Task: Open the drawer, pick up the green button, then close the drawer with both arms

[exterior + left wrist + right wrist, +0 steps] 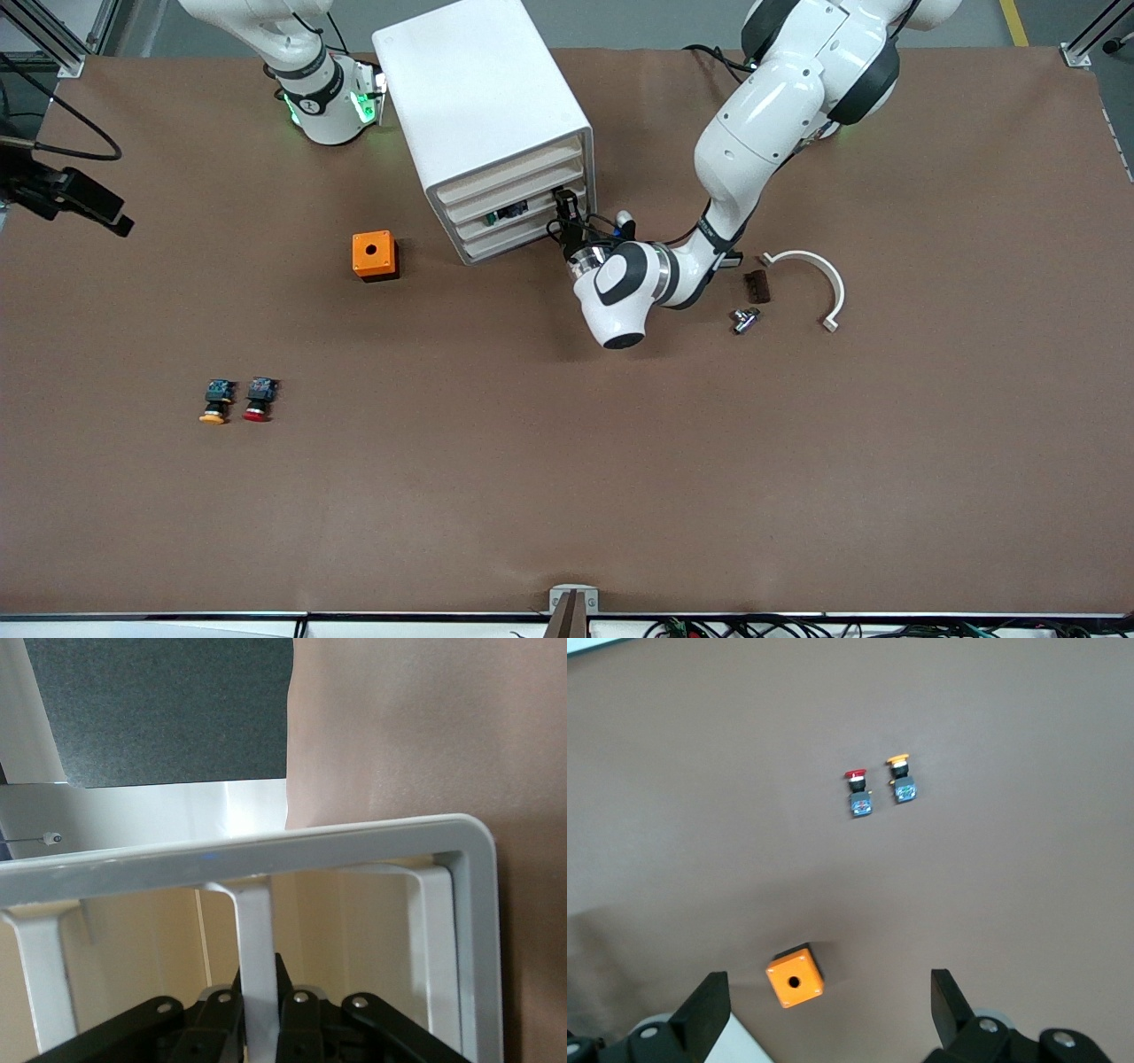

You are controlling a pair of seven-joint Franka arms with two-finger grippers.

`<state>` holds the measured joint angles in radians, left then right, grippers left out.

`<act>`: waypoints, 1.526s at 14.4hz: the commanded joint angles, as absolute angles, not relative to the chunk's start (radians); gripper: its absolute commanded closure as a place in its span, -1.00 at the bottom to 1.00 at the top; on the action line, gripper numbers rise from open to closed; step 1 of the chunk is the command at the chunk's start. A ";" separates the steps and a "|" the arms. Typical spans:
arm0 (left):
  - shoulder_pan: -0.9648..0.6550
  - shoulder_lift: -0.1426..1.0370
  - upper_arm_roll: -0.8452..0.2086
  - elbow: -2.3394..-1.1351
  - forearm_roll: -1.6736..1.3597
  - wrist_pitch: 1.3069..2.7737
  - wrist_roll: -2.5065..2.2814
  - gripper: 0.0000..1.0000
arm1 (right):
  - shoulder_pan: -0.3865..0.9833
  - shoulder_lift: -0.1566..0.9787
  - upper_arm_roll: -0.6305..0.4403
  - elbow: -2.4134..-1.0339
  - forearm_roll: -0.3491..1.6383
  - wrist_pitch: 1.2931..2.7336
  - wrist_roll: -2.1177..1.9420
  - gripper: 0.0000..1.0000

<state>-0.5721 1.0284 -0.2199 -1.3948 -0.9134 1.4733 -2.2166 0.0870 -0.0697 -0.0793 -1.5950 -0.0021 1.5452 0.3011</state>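
The white cabinet (483, 97) stands at the robots' side of the table. Its third drawer (518, 228) is out a little, and a small dark part with a green spot (505, 213) shows in the gap above its cream front; I cannot tell if it is the button. My left gripper (567, 213) is at that drawer's end toward the left arm. In the left wrist view the left gripper (260, 992) is shut on a white bar of the drawer front (255, 930). My right gripper (824, 1010) is open and empty, waiting high in the air at the right arm's end of the table.
An orange box with a hole (374, 255) sits beside the cabinet. An orange-capped button (215, 401) and a red-capped button (259, 399) lie toward the right arm's end. A white curved bracket (819, 279), a dark block (757, 286) and a small metal part (745, 319) lie by the left arm.
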 commanded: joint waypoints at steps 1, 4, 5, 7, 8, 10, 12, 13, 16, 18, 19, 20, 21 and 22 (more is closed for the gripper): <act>-0.539 1.032 -0.219 -1.382 -0.939 1.470 -2.206 0.93 | 0.132 -0.071 -0.081 -1.601 0.014 1.537 0.449 -1.00; -0.502 1.032 -0.215 -1.382 -0.939 1.491 -2.206 0.92 | 0.189 -0.052 -0.081 -1.606 0.014 1.539 0.599 -1.00; -0.489 1.032 -0.213 -1.382 -0.939 1.494 -2.204 0.87 | 0.208 -0.045 -0.081 -1.608 0.020 1.540 0.653 -1.00; -0.453 1.032 -0.213 -1.382 -0.936 1.523 -2.204 0.87 | 0.221 -0.020 -0.083 -1.608 0.076 1.543 0.751 -1.00; -0.440 1.032 -0.213 -1.381 -0.936 1.529 -2.204 0.87 | 0.230 -0.008 -0.081 -1.608 0.095 1.548 0.790 -1.00; -0.416 1.032 -0.213 -1.381 -0.934 1.536 -2.201 0.85 | 0.276 0.018 -0.083 -1.606 0.098 1.566 0.869 -1.00; -0.391 1.032 -0.213 -1.379 -0.934 1.537 -2.201 0.84 | 0.319 0.058 -0.083 -1.606 0.100 1.607 0.952 -1.00; -0.381 1.031 -0.213 -1.379 -0.933 1.542 -2.201 0.83 | 0.342 0.072 -0.083 -1.608 0.100 1.623 0.992 -1.00; -0.361 1.032 -0.213 -1.379 -0.931 1.549 -2.197 0.80 | 0.386 0.116 -0.081 -1.611 0.116 1.673 1.077 -1.00; -0.357 1.032 -0.213 -1.379 -0.931 1.552 -2.198 0.79 | 0.419 0.149 -0.083 -1.614 0.143 1.715 1.132 -1.00; -0.357 1.032 -0.213 -1.381 -0.931 1.552 -2.198 0.74 | 0.442 0.165 -0.081 -1.614 0.143 1.733 1.167 -1.00; -0.357 1.032 -0.213 -1.379 -0.930 1.552 -2.198 0.63 | 0.472 0.182 -0.083 -1.614 0.143 1.753 1.213 -1.00; -0.357 1.032 -0.213 -1.379 -0.928 1.554 -2.197 0.49 | 0.497 0.198 -0.083 -1.615 0.143 1.772 1.251 -1.00; -0.357 1.032 -0.213 -1.379 -0.928 1.554 -2.195 0.03 | 0.521 0.215 -0.083 -1.617 0.143 1.791 1.285 -1.00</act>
<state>-0.3591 1.0274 -0.2158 -1.3806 -0.9217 1.5303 -2.2126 0.4711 0.1876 -0.0735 -1.6192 0.1240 1.7621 1.2116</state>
